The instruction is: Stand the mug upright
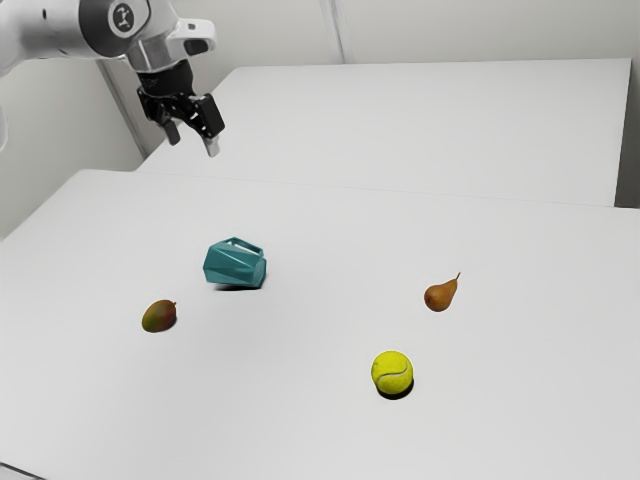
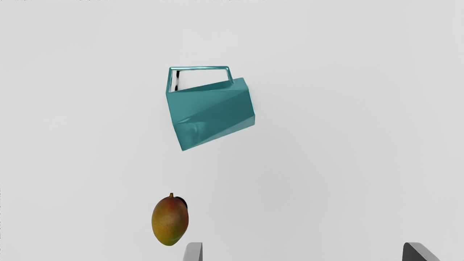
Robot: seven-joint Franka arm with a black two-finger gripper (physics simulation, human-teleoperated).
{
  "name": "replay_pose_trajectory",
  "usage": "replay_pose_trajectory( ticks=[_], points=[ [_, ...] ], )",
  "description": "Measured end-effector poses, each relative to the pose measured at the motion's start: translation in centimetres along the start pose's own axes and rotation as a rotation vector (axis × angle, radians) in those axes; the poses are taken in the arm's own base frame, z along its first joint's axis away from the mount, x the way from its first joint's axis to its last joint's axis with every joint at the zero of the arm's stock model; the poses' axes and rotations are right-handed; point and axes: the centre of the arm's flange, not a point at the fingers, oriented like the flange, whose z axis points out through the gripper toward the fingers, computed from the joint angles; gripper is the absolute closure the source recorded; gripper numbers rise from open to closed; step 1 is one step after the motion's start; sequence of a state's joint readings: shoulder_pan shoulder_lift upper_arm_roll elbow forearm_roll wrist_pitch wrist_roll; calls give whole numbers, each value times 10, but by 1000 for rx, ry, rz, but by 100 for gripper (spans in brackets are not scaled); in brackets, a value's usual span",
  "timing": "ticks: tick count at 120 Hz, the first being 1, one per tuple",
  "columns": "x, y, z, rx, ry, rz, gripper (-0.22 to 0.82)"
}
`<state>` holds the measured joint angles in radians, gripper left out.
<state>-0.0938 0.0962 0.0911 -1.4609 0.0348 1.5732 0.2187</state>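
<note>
Note mug (image 1: 233, 266) on its side toward tabletop (image 1: 540, 420) edge at exterior view's left; likely stiff, slick; grip faceted body (image 2: 214, 108), not handle (image 2: 199, 67), using spread-jawed gripper (image 1: 192, 146)

The exterior view looks from the arm's side, set back and above the desk (image 1: 270, 410), facing obliquely down across it, far enough off to take in the gripper (image 1: 192, 141), ball (image 1: 391, 372) and pear (image 1: 440, 296). The wrist view looks from the hand, steeply down at the desk and from nearer. Both views share the mug (image 1: 234, 265), the mango (image 1: 159, 316), the desk around them and the gripper's fingertips.
</note>
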Motion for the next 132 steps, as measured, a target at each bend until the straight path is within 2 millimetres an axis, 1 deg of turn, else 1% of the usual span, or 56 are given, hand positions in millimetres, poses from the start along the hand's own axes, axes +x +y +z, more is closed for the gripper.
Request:
replay_pose_trajectory(
  ticks=[7, 15, 28, 39, 45, 54, 60, 68, 85, 100, 116, 124, 132],
  points=[
    [0, -1, 1, -2, 1, 4, 0],
    [-2, -5, 7, -29, -4, -3, 0],
    [-8, -32, 29, -127, -20, -64, 0],
    [-13, -43, 55, -248, -41, -108, 0],
    [-17, -42, 69, -324, -52, -123, 0],
    [-24, -34, 95, -444, -68, -142, 0],
    [-26, -30, 107, -509, -64, -154, 0],
    [-21, -26, 121, -568, -48, -167, 0],
    [-1, -21, 149, -653, -19, -191, 0],
    [15, -24, 158, -679, 15, -200, 0],
    [17, -56, 169, -694, 43, -245, 0],
    [21, -70, 173, -692, 57, -255, 0],
    [23, -88, 184, -701, 62, -276, 0]
  ],
)
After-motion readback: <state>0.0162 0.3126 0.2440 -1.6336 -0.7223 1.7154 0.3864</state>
